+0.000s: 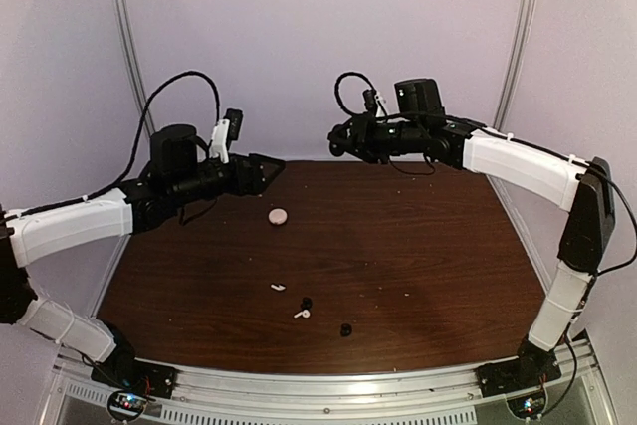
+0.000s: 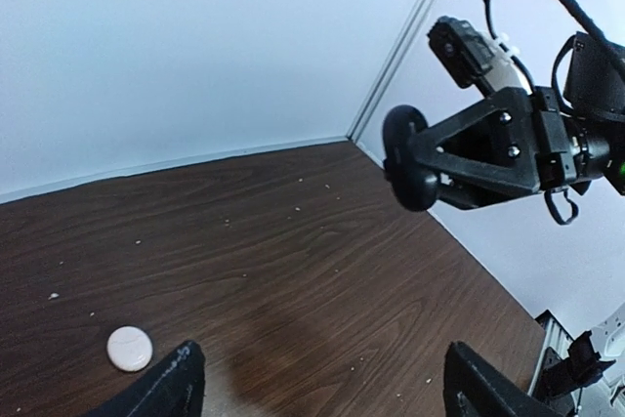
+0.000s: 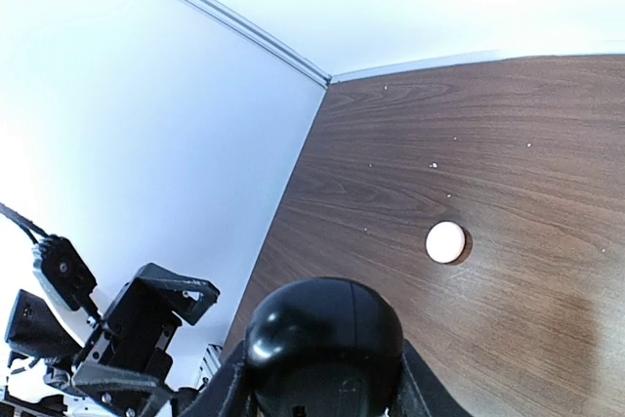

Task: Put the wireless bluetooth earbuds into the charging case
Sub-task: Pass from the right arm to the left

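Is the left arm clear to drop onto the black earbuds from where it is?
Probably yes: the left claw is open, empty and raised, and the black earbuds lie uncovered on the table. A white earbud beside one may get nudged.

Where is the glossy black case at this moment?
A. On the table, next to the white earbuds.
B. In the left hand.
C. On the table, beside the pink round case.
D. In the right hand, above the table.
D: the right wrist view shows the black case clamped in the right hand, above the table, while the left hand is open and empty.
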`<action>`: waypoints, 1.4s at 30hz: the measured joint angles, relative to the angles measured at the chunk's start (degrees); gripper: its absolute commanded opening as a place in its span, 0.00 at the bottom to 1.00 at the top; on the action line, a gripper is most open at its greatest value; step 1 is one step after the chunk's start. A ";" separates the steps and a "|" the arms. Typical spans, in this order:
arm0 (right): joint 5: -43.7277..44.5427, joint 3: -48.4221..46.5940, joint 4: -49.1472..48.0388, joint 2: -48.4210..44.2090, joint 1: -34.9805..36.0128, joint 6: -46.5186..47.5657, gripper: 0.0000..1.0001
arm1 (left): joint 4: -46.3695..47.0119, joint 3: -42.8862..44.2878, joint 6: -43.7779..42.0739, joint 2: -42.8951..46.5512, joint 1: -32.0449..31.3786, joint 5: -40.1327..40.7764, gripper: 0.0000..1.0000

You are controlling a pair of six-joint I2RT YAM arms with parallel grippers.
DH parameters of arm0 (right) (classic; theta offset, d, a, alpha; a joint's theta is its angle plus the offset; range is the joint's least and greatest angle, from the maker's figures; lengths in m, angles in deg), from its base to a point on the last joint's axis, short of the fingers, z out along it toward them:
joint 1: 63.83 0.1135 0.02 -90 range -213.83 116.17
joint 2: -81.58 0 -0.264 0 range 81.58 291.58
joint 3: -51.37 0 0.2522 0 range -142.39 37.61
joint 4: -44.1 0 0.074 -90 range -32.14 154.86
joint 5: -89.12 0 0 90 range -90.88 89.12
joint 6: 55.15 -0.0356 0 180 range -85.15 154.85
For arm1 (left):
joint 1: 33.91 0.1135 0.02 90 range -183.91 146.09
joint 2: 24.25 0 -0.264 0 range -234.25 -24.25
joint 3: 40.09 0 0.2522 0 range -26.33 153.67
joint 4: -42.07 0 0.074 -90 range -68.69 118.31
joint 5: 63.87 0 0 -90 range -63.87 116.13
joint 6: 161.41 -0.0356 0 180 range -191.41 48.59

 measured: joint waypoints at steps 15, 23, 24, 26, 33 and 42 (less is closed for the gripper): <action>-0.24 4.57 -5.62 0.15 3.56 -7.74 0.31 | -1.40 12.66 0.48 -17.62 -8.57 1.55 0.65; -0.24 4.59 -5.57 0.15 3.89 -7.96 0.31 | -1.66 18.36 0.85 -21.92 -8.70 2.05 0.54; -0.24 4.63 -5.57 0.17 3.89 -7.98 0.32 | -1.66 18.86 0.96 -22.25 -8.72 2.05 0.52; -0.20 4.72 -5.55 0.17 3.87 -8.04 0.32 | -1.62 20.04 1.05 -23.04 -8.74 2.10 0.46; -0.09 4.87 -5.79 0.37 3.87 -8.11 0.32 | -1.40 21.14 2.38 -23.74 -9.25 2.71 0.35; 0.39 4.94 -6.69 1.31 3.80 -8.94 0.38 | -1.79 21.16 2.14 -23.98 -9.49 4.66 0.13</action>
